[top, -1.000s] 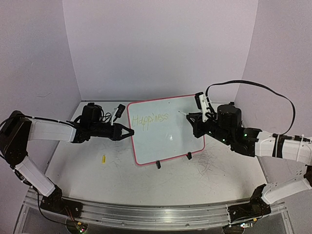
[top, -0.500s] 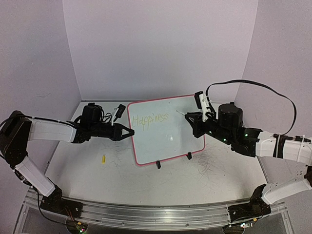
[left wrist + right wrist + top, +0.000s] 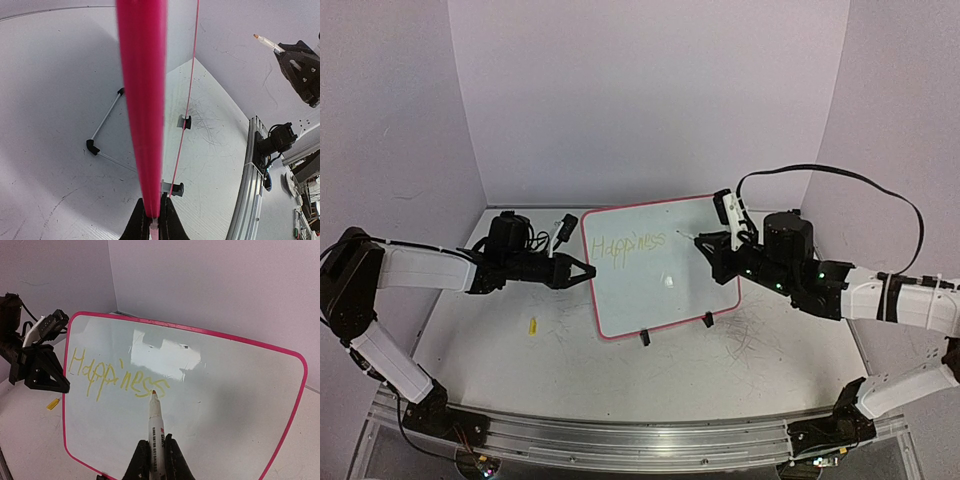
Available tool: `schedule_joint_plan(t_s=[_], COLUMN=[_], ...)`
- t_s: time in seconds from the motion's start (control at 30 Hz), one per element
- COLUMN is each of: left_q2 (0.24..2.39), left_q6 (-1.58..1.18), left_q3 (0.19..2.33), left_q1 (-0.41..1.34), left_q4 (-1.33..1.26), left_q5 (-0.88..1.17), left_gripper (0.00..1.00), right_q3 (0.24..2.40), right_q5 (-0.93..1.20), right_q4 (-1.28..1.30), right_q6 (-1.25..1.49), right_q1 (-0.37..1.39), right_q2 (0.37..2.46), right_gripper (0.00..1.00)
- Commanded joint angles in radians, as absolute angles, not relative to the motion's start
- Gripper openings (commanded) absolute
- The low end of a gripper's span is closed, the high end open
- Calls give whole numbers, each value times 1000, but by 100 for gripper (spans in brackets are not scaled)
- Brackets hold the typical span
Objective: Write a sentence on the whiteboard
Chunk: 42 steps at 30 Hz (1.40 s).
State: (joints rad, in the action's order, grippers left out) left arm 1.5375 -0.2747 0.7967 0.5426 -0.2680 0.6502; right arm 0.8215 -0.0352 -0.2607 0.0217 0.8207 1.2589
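Tabletop (image 3: 720,360): you had a white surface marked with grey scribbles, thickest to the right of the board.

Whiteboard (image 3: 660,290): it stood propped near the middle of the table, between your two arms, leaning back with its writing face turned toward your right arm. Its pink rim (image 3: 142,100) ran edge-on up the left wrist view.

Left gripper (image 3: 582,270): your fingers were pinched tight on the board's left rim, and the left wrist view showed both tips (image 3: 152,222) pressed to the pink edge.

Right gripper (image 3: 708,243): you had it clamped on the marker, level with the board's upper right part; the right wrist view showed the barrel squeezed between the fingers (image 3: 152,460).

Marker (image 3: 156,430): white barrel, tip pointed at the end of the last letter. You could not tell from these views whether the tip touched the surface.

Sentence (image 3: 117,377): you had one yellow-green word, "Happiness", across the upper left of the board.

Clip feet (image 3: 644,338): two small black clips sat under the lower rim, resting on the table.

Yellow cap (image 3: 532,325): it lay on the table, left of the board's lower corner, clear of both grippers.
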Motion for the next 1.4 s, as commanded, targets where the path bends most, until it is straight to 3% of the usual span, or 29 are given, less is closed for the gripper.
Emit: schedule_joint_plan(t_s=[0.0, 0.47, 1.37], left_q2=[1531, 1531, 1519], left_q6=[-219, -219, -199], left_q3=[828, 834, 838], left_q1=[540, 540, 551], left_q4=[-257, -244, -226], left_q5=[551, 545, 529], left_gripper=[0, 0, 0], right_q3=[887, 979, 944], right_q5=[-15, -8, -139], right_q4=[-278, -256, -257], right_q6=[8, -44, -46], right_q1=[828, 959, 965], right_q2=[1291, 1427, 1408], right_gripper=[0, 0, 0])
